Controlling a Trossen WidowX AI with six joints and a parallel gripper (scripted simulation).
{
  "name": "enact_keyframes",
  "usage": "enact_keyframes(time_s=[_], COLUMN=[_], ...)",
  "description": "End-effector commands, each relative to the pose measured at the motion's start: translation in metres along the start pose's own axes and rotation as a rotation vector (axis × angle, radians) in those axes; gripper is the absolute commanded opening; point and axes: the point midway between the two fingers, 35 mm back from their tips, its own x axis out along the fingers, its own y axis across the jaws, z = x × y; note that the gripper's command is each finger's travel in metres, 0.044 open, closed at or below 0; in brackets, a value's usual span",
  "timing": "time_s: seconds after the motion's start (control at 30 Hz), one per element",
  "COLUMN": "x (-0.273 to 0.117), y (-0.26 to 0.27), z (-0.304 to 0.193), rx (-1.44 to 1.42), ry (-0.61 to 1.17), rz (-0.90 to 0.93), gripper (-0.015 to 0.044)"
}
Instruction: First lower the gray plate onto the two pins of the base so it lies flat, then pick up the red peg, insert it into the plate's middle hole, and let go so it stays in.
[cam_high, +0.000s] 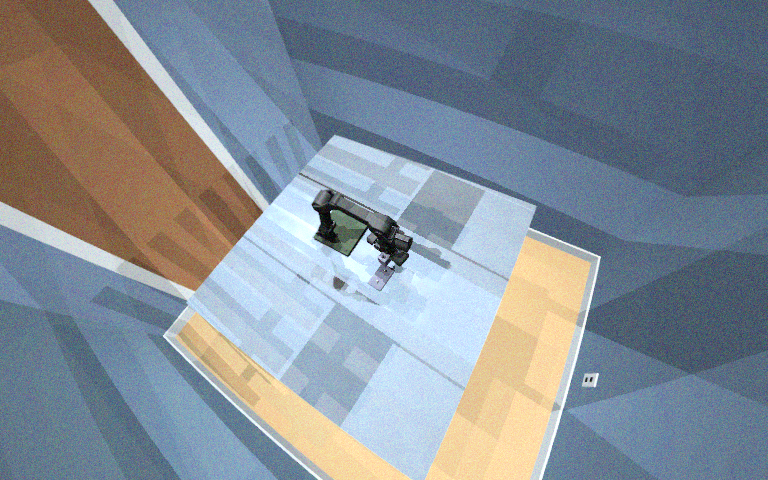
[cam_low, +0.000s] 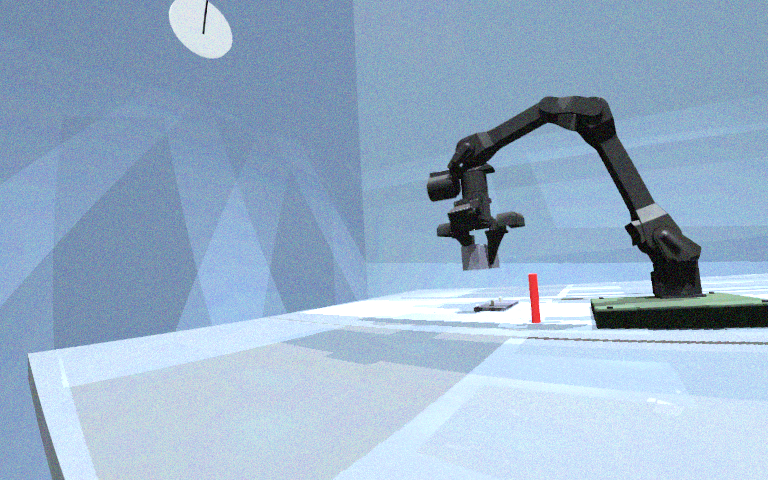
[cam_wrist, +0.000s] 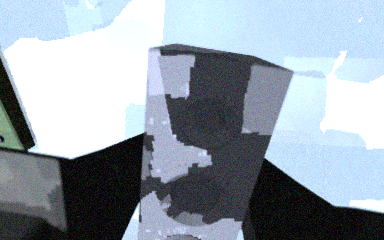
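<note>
My gripper (cam_high: 393, 258) (cam_low: 481, 249) (cam_wrist: 198, 142) points down and is shut on the gray plate (cam_high: 384, 257) (cam_low: 474, 260) (cam_wrist: 215, 175). It holds the plate well above the table; the wrist view shows the plate between the dark fingers, with round holes along it. The flat base (cam_high: 382, 277) (cam_low: 507, 306) lies on the table with two short pins standing up. In the exterior view it shows lower than the plate and a little to the right. The red peg (cam_low: 534, 298) stands upright between the base and the arm's mount in that view. I cannot make it out in the other views.
The arm's green mounting board (cam_high: 352, 247) (cam_low: 679, 315) (cam_wrist: 7, 127) lies right of the peg in the exterior view. The pale table (cam_high: 396, 396) (cam_low: 254, 407) carries patchy shadows and glare, and its left edge shows in the exterior view.
</note>
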Motion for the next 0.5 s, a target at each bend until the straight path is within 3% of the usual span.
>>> enact_keyframes(time_s=[0.0,0.47], x=[0.006,0.027], y=[-0.002,-0.006], z=[-0.011,-0.052], rx=[-0.020,-0.082], ry=[-0.001,0.004], rz=[-0.001,-0.002], gripper=[0.0000,0.0000])
